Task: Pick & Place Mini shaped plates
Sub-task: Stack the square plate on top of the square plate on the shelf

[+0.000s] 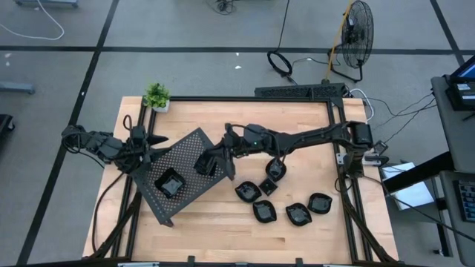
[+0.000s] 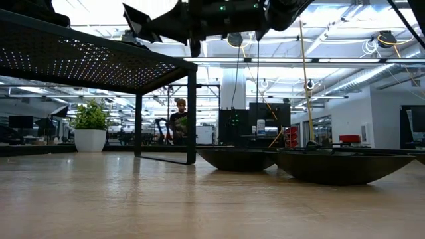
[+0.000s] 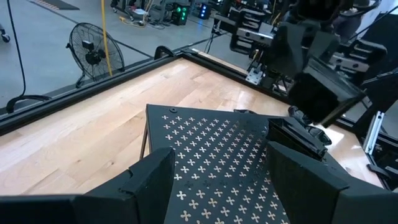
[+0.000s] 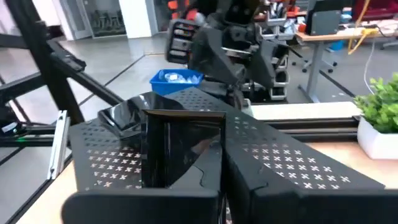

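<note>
- Where the perforated tray [image 1: 185, 172] stands raised on legs over the left part of the desk [image 1: 223, 230], it carries one square mini plate [image 1: 171, 183] lying flat near its middle; a second square plate [image 1: 205, 164] is above the tray's right edge, pinched in the right hand [image 1: 215, 165].
- Right hand: fingers closed on that square plate, which is held tilted, nearly on edge; the right wrist view shows its glossy face [image 4: 180, 146] between the two fingers. Whether its lower rim touches the tray is hard to tell, possibly just clear.
- Left hand [image 1: 152, 141]: at the tray's upper-left edge, fingers spread wide, gripping nothing; the left wrist view looks over the cross-punched tray surface [image 3: 211, 155] between them.
- Loose plates on the bare desk, right of the tray: a cluster of six [image 1: 278, 196] — two near the right arm's elbow, the rest in a curved row below, near each other.
- Low view: two shallow dishes [image 2: 332, 166] sit on the wood, the tray's leg [image 2: 191, 113] to their left.
- Small potted plant [image 1: 156, 96] at the desk's far-left corner.
- A person [image 2: 178, 123] stands far off in the room behind.
</note>
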`<move>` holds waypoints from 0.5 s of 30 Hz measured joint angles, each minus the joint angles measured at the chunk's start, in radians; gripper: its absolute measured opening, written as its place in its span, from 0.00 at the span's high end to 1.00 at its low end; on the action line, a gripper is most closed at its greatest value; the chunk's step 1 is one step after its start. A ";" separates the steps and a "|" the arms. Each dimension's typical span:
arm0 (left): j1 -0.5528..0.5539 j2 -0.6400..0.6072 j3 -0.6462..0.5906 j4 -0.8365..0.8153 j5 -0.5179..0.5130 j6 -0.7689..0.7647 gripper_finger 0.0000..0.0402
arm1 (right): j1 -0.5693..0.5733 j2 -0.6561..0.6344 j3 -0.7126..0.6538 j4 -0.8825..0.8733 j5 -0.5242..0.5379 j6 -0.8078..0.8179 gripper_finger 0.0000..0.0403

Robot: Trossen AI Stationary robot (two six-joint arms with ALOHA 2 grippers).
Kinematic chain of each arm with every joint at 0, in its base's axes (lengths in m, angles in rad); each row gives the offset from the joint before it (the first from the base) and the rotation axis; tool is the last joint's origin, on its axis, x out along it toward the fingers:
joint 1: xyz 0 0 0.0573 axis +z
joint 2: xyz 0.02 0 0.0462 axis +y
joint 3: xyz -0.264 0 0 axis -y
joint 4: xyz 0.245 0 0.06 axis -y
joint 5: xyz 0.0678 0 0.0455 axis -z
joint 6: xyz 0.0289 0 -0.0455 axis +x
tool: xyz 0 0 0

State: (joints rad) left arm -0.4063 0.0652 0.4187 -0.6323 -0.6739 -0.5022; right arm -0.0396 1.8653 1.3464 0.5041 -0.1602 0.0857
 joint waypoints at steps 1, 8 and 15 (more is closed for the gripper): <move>0.000 0.000 0.000 -0.001 0.000 0.000 0.36 | -0.001 0.003 0.000 0.001 0.000 0.007 1.00; 0.000 0.000 0.000 0.000 0.000 0.000 0.36 | 0.005 0.048 0.000 0.045 -0.001 0.024 1.00; 0.000 0.000 0.000 0.000 0.000 0.000 0.36 | 0.008 0.048 0.000 0.037 0.001 0.026 0.93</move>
State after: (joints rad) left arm -0.4064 0.0651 0.4187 -0.6327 -0.6739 -0.5021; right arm -0.0316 1.9131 1.3460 0.5411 -0.1595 0.1115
